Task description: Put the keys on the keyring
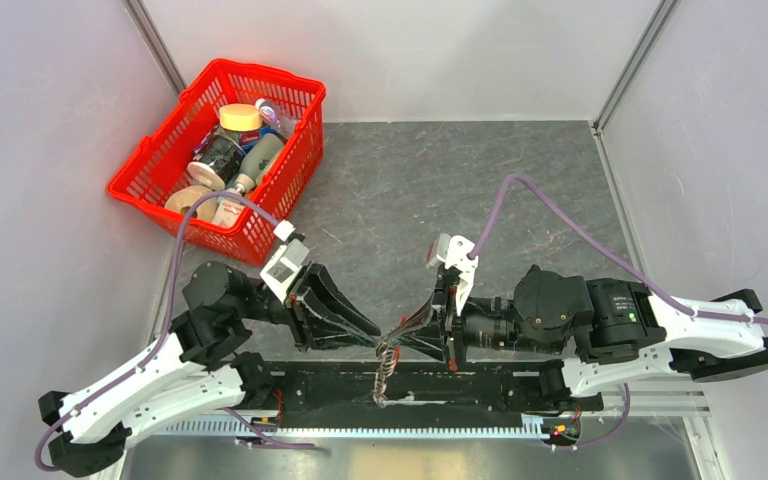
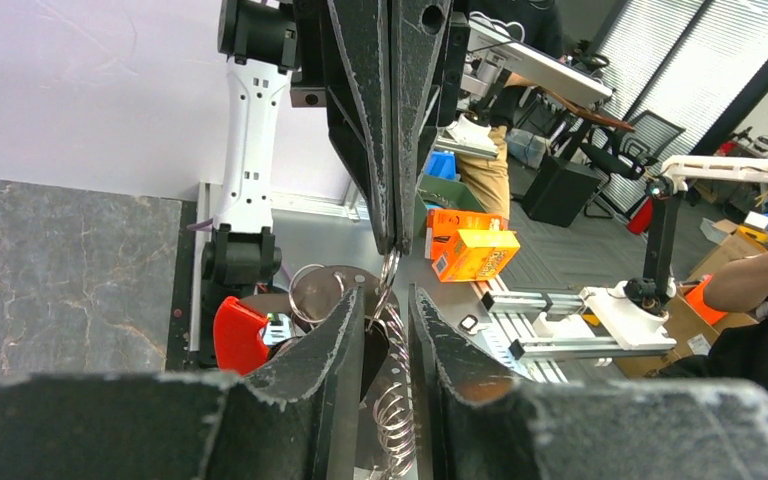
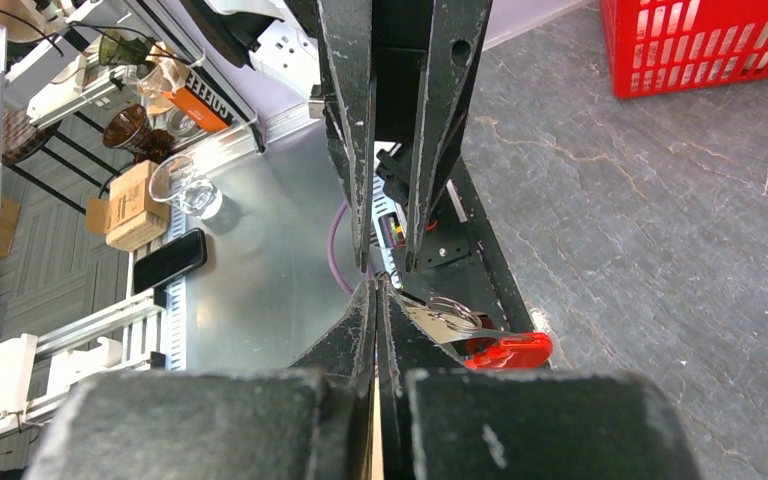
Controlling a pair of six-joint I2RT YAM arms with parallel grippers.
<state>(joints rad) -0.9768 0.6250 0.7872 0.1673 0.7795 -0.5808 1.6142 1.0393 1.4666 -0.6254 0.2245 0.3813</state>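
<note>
From where I stand, the two arms meet nose to nose just above the near edge of the bench [image 1: 520,200], over the dark rail between their bases. The right end effector [image 2: 396,245] has its fingers pressed together, and as best I can see they pinch the thin wire at the top of the keyring [image 2: 397,420], whose silvery coil hangs down from that grip. The red tag [image 2: 238,335] and a plain split ring [image 3: 455,310] dangle off to one side. The left end effector [image 1: 372,336] faces it with its fingers partly spread, straddling the hanging wire. I cannot tell whether anything bears against its pads. A dark shape [image 2: 370,348] sits in that gap and may be the head of one of the keys, and a flat silver sliver [image 3: 422,320] under the split ring may be a blade, but both are too small and too crowded to be sure of. The red basket [image 1: 295,170] of bottles sits well apart at the far left and plays no part. I would judge the step in hand to be the threading itself, with most of the work not yet done. To do it well, the right side should hold the loop dead steady. The left should move in slow, small strokes, lining the key's hole up with the free end of the wire. It should close on the wire at the top of the coil, which would otherwise swing or twist away.
</note>
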